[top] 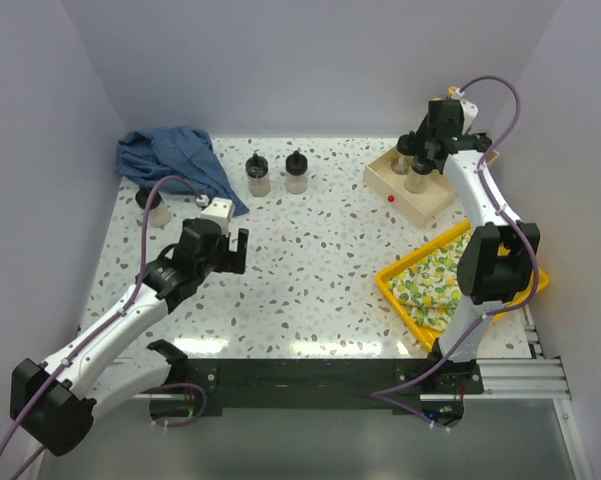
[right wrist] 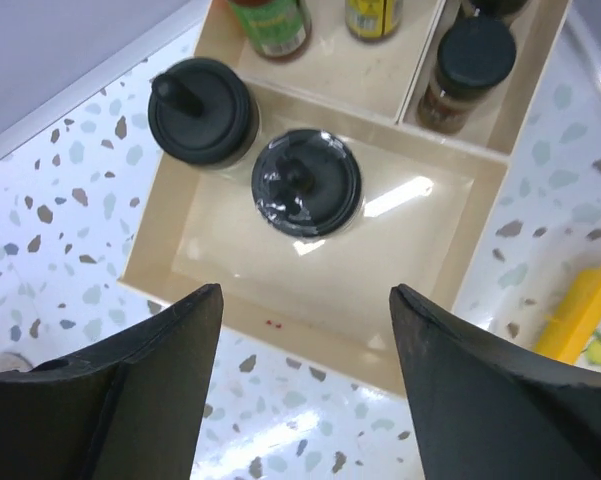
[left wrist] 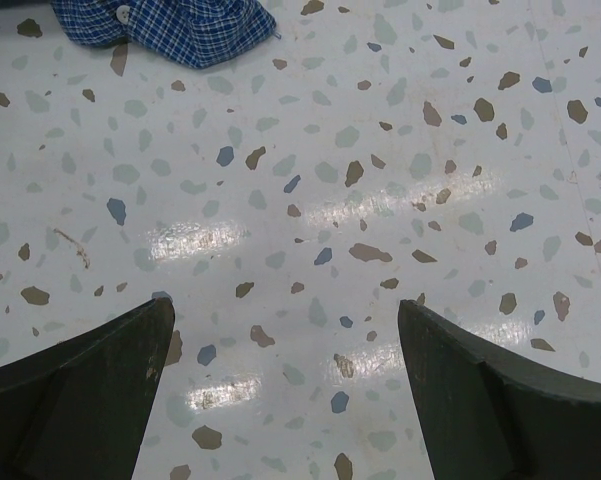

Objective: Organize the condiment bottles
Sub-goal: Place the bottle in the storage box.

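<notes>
Right gripper [right wrist: 305,295] hangs wide open and empty above the tray [right wrist: 400,260], where two black-lidded jars [right wrist: 307,182] stand side by side in the large compartment, with sauce bottles [right wrist: 272,20] and a shaker [right wrist: 465,65] in those behind. Left gripper [left wrist: 285,310], also spread wide and holding nothing, hovers over the table [top: 310,260]. Another pair of jars [top: 259,172] stands beside the cloth [top: 175,160].

Speckled table [top: 320,260] with blue cloth [top: 175,160], loose jars [top: 258,173], beige tray [top: 385,180], yellow tray [top: 400,310].
</notes>
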Controlling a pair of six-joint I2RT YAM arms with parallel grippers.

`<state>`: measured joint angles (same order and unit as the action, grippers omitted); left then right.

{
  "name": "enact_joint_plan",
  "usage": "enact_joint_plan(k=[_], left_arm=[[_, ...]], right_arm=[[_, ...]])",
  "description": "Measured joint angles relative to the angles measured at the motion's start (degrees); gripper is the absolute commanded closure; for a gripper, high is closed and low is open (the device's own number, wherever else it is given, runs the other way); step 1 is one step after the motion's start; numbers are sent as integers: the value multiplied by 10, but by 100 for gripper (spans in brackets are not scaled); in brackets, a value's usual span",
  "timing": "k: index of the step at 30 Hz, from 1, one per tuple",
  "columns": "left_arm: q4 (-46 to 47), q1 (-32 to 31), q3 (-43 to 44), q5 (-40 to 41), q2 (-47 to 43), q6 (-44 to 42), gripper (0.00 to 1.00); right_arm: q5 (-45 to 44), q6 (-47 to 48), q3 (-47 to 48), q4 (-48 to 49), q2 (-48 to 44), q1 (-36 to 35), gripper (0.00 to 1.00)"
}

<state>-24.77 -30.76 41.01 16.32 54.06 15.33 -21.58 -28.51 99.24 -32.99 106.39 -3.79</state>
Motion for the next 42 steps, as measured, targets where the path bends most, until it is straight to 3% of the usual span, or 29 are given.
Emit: enact_joint_plan(k=[6,20,30,37,40,42], left_arm=[[0,0,0,0,-1,0,2],[-1,0,0,19,13,0,3],[-1,0,0,47,18,1,4],[-5,0,1,87,4,25,2],[-22,4,19,115,2,42,1],[-38,17,50,129,16,50,1]], right_arm=[[22,-2,-38,5,21,-3,64],[16,44,-24,78,130,4,68],[15,84,-5,117,140,9,66],[48,59,-84,134,84,8,56],[77,46,-156,132,4,4,43],[102,42,-194,138,-57,-1,28]])
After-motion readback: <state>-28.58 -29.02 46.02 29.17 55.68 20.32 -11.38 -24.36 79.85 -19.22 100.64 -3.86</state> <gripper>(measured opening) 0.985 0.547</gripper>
